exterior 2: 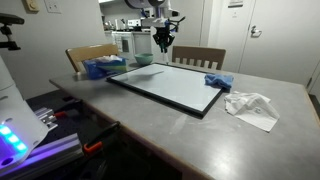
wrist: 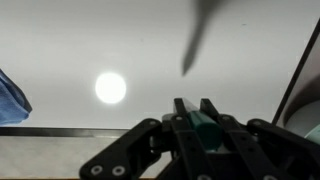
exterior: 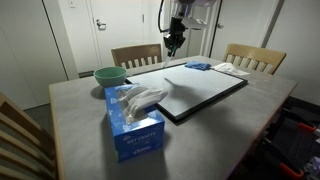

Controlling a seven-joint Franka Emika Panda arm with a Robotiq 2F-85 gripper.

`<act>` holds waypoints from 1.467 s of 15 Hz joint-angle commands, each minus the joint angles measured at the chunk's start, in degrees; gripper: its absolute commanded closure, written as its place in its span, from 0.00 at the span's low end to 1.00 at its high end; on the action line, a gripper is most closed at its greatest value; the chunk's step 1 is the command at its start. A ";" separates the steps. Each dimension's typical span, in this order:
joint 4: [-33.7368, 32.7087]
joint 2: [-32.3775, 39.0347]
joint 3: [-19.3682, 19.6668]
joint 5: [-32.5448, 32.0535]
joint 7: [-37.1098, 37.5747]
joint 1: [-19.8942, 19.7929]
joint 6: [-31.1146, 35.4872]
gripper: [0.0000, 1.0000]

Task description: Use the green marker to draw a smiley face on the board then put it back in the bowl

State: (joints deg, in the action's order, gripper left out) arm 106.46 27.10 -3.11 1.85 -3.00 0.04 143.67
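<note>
My gripper (wrist: 192, 108) is shut on the green marker (wrist: 207, 133), whose green barrel sits between the fingers in the wrist view. In both exterior views the gripper (exterior: 174, 44) (exterior 2: 163, 42) hangs above the far edge of the board (exterior: 205, 92) (exterior 2: 175, 85), a large whiteboard with a thin black frame lying flat on the table. The white board surface (wrist: 100, 50) fills the wrist view, with a light reflection and the marker's shadow on it. The pale-green bowl (exterior: 110, 75) (exterior 2: 143, 60) stands on the table beside the board.
A blue tissue box (exterior: 134, 125) (exterior 2: 103, 67) stands near the bowl. A blue cloth (exterior: 198, 66) (exterior 2: 217, 81) lies on a corner of the board, and a crumpled white cloth (exterior 2: 251, 107) lies beside the board. Wooden chairs (exterior: 135, 55) (exterior: 255, 58) stand at the table's far side.
</note>
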 commanded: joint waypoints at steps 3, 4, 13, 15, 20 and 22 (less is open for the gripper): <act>-4.47 2.46 -1.21 3.47 -5.33 -2.53 -4.34 0.95; -5.53 3.21 -1.21 3.43 -5.74 -2.64 -5.18 0.95; -13.08 9.67 -1.21 2.42 -7.72 -2.31 -9.79 0.95; -13.95 10.52 -1.19 2.21 -7.74 -2.17 -10.30 0.95; -15.36 11.71 -1.26 2.24 -7.61 -2.04 -11.86 0.95; -14.96 11.42 -1.05 2.00 -7.13 -1.72 -11.61 0.95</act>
State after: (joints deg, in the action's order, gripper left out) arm 93.17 37.36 -3.84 3.99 -9.38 -1.54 133.82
